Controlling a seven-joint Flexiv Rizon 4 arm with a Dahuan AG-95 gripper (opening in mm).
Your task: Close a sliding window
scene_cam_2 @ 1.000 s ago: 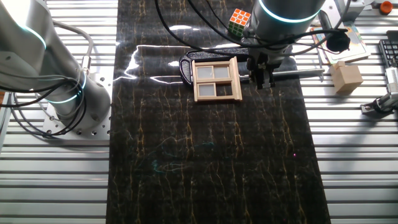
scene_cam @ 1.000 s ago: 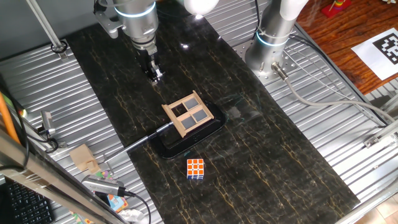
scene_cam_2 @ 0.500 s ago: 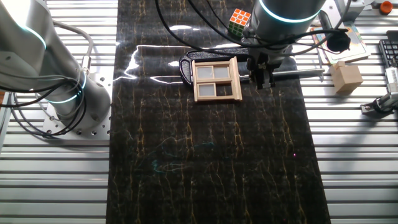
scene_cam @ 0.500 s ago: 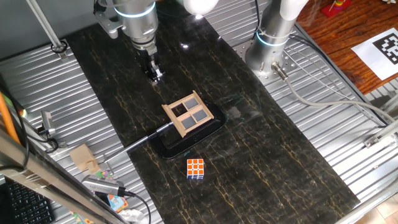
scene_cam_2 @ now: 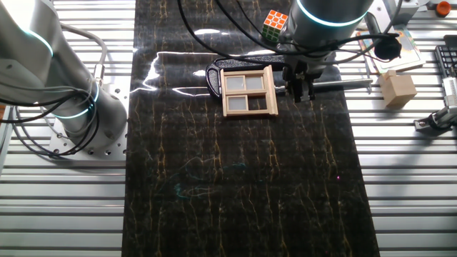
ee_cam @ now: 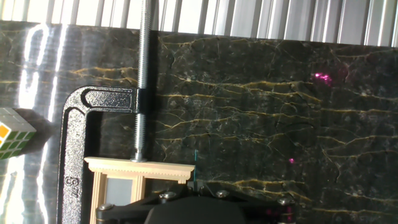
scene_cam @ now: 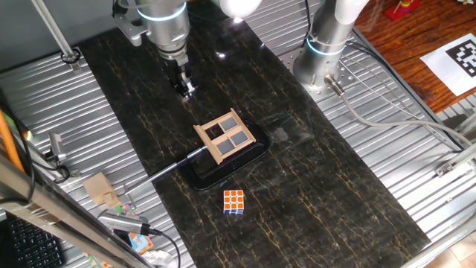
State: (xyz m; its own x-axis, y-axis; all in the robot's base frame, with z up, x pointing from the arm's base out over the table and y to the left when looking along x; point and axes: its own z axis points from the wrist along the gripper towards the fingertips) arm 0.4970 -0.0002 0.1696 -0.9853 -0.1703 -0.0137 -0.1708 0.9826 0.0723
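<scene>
The sliding window [scene_cam: 225, 136] is a small light-tan wooden frame with crossbars and grey panes, held in a black clamp [scene_cam: 223, 165] on the dark marble-patterned mat. It also shows in the other fixed view [scene_cam_2: 248, 91] and at the lower left of the hand view [ee_cam: 134, 180]. My gripper [scene_cam: 186, 90] hangs beyond the window's far end, apart from it, fingers together and holding nothing. In the other fixed view the gripper [scene_cam_2: 300, 93] is just right of the frame. In the hand view only its dark fingertips [ee_cam: 194, 185] show, beside the frame's top rail.
An orange-and-white puzzle cube [scene_cam: 234, 202] lies in front of the clamp. The clamp's threaded rod [ee_cam: 143, 74] ends against the window's top rail. A wooden block [scene_cam_2: 397, 88] sits on the ribbed metal table. A second arm's base [scene_cam: 326, 46] stands at the mat's far edge.
</scene>
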